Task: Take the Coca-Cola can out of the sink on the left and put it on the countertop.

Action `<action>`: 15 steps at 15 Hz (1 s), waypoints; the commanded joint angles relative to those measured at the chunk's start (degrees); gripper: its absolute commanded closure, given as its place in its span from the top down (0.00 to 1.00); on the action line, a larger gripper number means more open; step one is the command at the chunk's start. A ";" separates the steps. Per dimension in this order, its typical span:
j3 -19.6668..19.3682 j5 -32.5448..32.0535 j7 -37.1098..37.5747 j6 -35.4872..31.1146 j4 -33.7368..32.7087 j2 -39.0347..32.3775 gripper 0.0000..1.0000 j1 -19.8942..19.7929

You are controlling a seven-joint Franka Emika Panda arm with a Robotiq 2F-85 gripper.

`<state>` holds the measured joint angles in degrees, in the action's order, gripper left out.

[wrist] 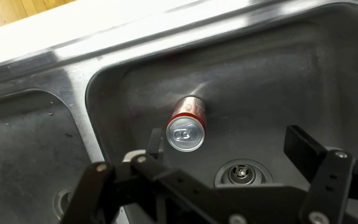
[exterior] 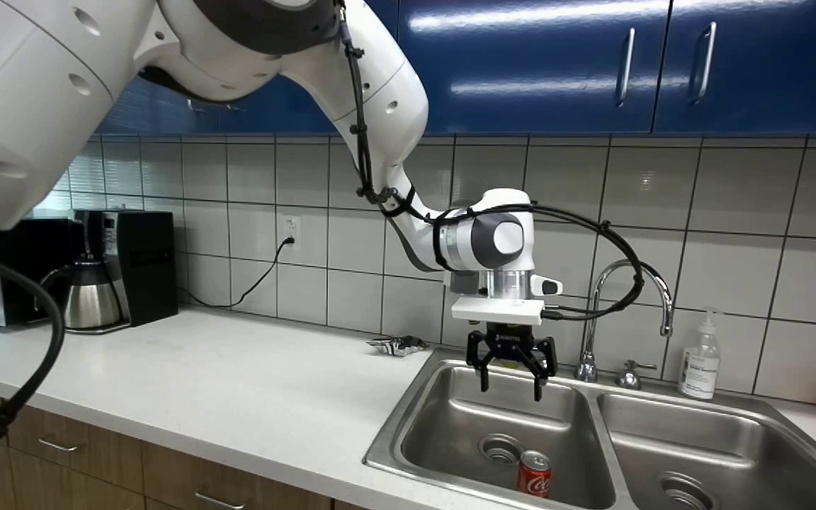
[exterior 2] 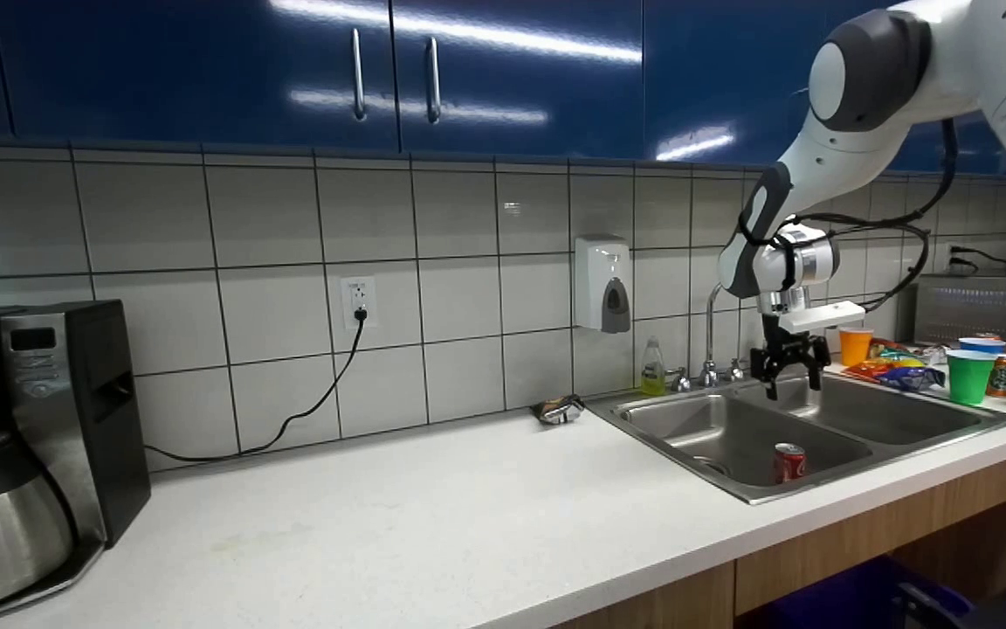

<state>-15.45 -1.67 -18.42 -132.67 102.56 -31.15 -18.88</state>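
Note:
The red Coca-Cola can (exterior: 534, 476) stands upright in the left basin of the steel sink (exterior: 399, 425), near the front wall. It also shows in an exterior view (exterior 2: 788, 463) and, from above, in the wrist view (wrist: 186, 124), with its silver lid toward the camera. My gripper (exterior: 511, 388) is open and empty, pointing down above the left basin, higher than the can and farther back. In the wrist view, the can lies ahead of the fingers (wrist: 224, 141), closer to the left finger, and is not touched. The white countertop (exterior 2: 381, 524) stretches beside the sink.
A faucet (exterior: 587, 347) and a soap bottle (exterior: 700, 361) stand behind the sink. A crumpled wrapper (exterior 2: 560, 409) lies by its back corner. A coffee maker (exterior 2: 93, 411) stands at the counter's far end. Cups, including a green cup (exterior 2: 968, 376), stand beyond the right basin.

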 commanded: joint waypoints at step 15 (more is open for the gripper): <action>2.98 1.78 3.00 -5.36 -8.57 -13.07 1.00 -5.87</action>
<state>-13.99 -0.48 -16.68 -137.10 96.52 -42.07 -22.88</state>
